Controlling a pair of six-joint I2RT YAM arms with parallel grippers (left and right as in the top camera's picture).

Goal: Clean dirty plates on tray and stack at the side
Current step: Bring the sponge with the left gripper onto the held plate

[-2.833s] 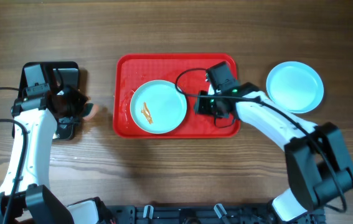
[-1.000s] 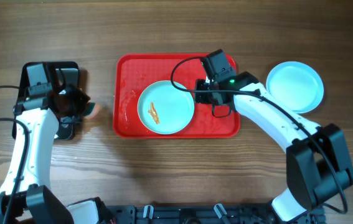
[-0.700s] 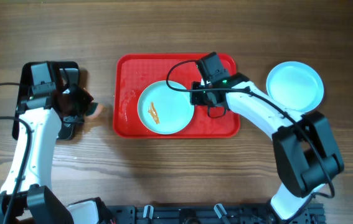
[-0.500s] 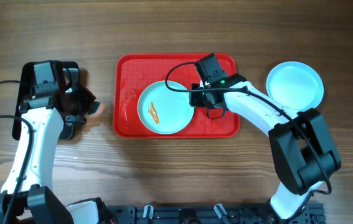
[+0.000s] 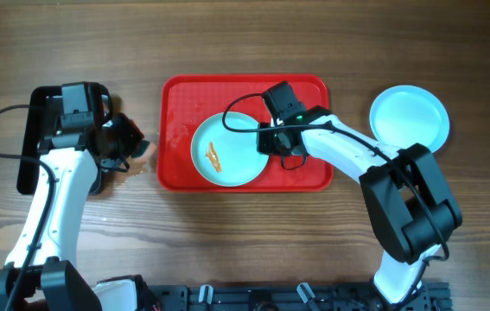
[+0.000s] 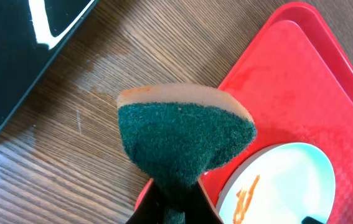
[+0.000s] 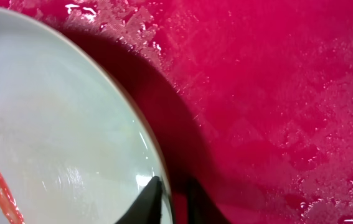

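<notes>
we've got the smeared plate [image 5: 230, 149] sat mid red tray [image 5: 174, 104], right claw [image 5: 270, 143] nipped nearly shut on its 3 o'clock rim; looks stiff, light, wet-slippery, so we'd grip that rim firm; left claw [image 5: 130, 148] clamps the sponge [image 6: 182, 140].

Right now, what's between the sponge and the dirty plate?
Only the tray's left rim and a bare strip of its red floor lie between the sponge and the plate. The overhead view shows it.
</notes>
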